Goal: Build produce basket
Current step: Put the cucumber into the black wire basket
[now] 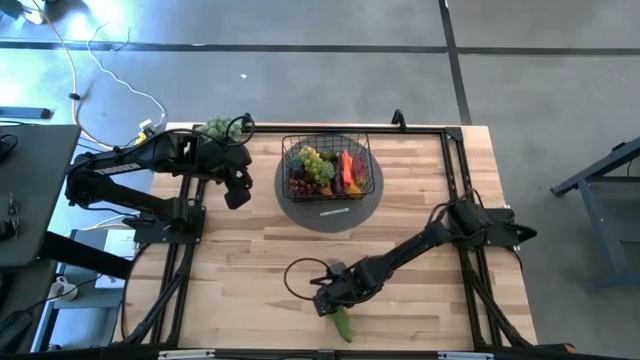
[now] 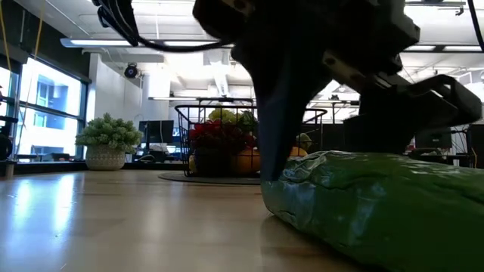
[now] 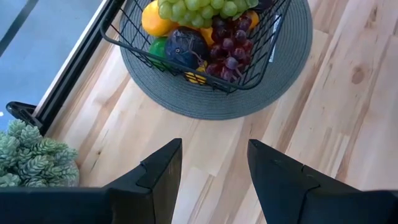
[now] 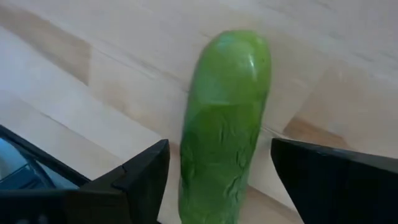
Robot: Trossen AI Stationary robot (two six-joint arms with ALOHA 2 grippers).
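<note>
Right gripper jaws part-open astride cucumber lying on surface: likely light, stiff, slick; grip mid-body; left gripper jaws part-open, empty.

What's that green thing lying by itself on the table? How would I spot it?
Start at the wooden table and find the near edge, far from the black wire basket on its grey round mat. There the right arm's open fingers straddle a cucumber lying flat on the wood. It is the only produce outside the basket: long, plain green, wrinkled skin.
</note>
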